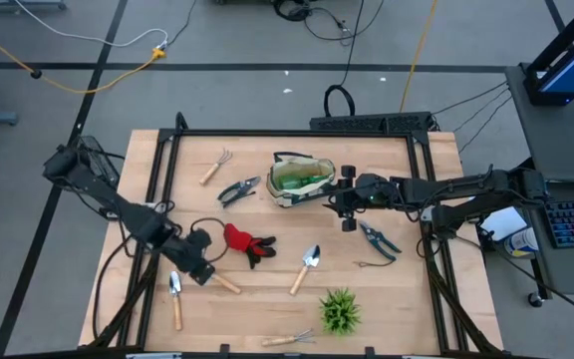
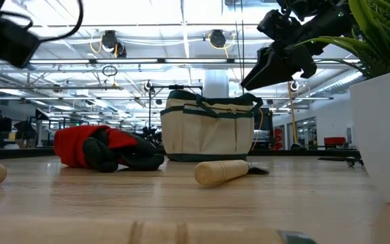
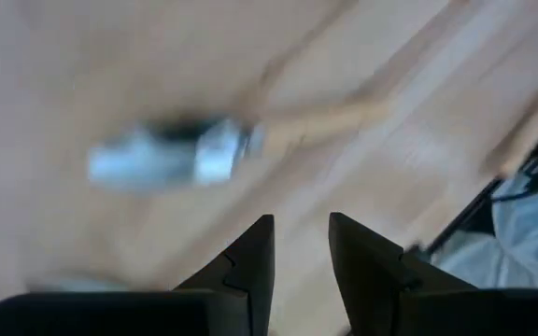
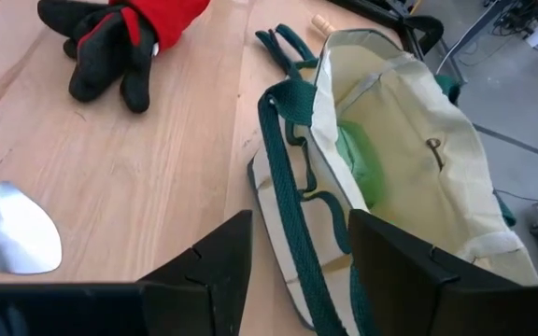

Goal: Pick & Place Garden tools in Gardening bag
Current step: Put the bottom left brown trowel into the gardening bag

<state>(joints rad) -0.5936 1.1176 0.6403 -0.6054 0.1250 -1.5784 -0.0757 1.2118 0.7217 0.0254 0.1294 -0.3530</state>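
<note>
**Bag open on the far counter, both end effectors empty**

The bag [image 1: 301, 179] stands upright on the far middle of the counter [image 1: 387, 299], its long axis running left to right, its open mouth showing the cream lining and something green inside. In the right wrist view the mouth [image 4: 400, 159] gapes wide, with the green loop handles spilling toward the glove.

The right end effector [image 1: 345, 202] hovers just right of the bag, above the counter, fingers [image 4: 215, 261] parted and holding nothing. The left end effector [image 1: 199, 261] is at the near left, just left of the glove, over a trowel handle; its fingers [image 3: 250, 266] stand slightly apart with nothing between them.

The tools lie scattered:
- A small rake [image 1: 216, 166] at the far left, tines pointing far.
- Dark shears [image 1: 238, 189] just left of the bag, lying at a slant.
- A second pair of shears [image 1: 378, 239] right of centre, tips pointing far-left.
- The red-and-black glove [image 1: 247, 244] at centre-left, fingers pointing right.
- A trowel [image 1: 306, 267] at centre, blade toward the far side, handle slanting near-left.
- Another trowel [image 1: 175, 297] at the near left, handle pointing near.
- A second rake [image 1: 289, 339] at the near edge, lying left to right.

A green spiky plant [image 1: 340, 310] stands near right of centre.
</note>
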